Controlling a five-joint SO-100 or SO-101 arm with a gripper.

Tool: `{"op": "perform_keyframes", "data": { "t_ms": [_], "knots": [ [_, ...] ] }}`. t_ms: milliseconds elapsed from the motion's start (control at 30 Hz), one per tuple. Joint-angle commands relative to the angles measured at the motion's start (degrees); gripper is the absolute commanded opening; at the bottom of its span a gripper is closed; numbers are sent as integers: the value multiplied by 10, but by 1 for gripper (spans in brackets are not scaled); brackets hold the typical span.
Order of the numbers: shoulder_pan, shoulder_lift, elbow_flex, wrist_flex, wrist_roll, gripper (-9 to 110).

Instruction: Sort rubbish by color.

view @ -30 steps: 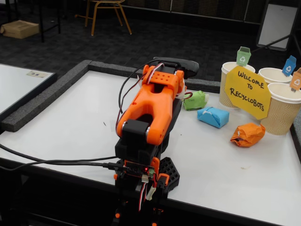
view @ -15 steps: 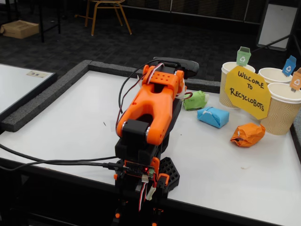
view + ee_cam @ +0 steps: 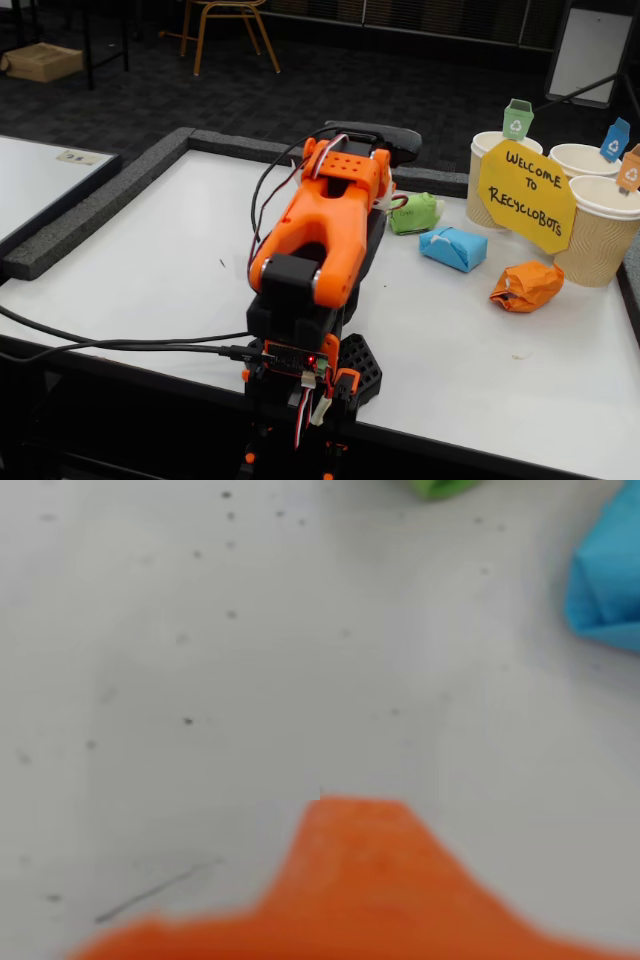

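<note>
Nothing has moved — 3 wads [image 3: 452, 248] lie apart, arm [image 3: 325, 215] folded.

Blurred orange hand [image 3: 352, 825] bottom; green wad [image 3: 440, 488] top, blue wad [image 3: 608, 585] right.

Dark carpet [image 3: 330, 90] covers the floor; a wooden chair [image 3: 225, 25] stands behind the white worktop [image 3: 150, 250], a box [image 3: 42, 62] at far left.

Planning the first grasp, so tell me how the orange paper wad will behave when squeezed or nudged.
The orange paper wad looks like loosely crumpled paper, so it is probably very light and would slide at a nudge. Its creased folds suggest it would give under a squeeze rather than stay stiff. The lumpy, flattened shape makes rolling unlikely, and it lies right by the cup, so pushing that way has little room.
</note>
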Motion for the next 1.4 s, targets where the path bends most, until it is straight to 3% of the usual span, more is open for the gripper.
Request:
{"op": "perform_keyframes", "data": {
  "t_ms": [0, 1367],
  "knots": [
    [-16, 19, -30, 0, 4, 0],
    [-15, 19, -28, -11, 6, 0]
  ]
}}
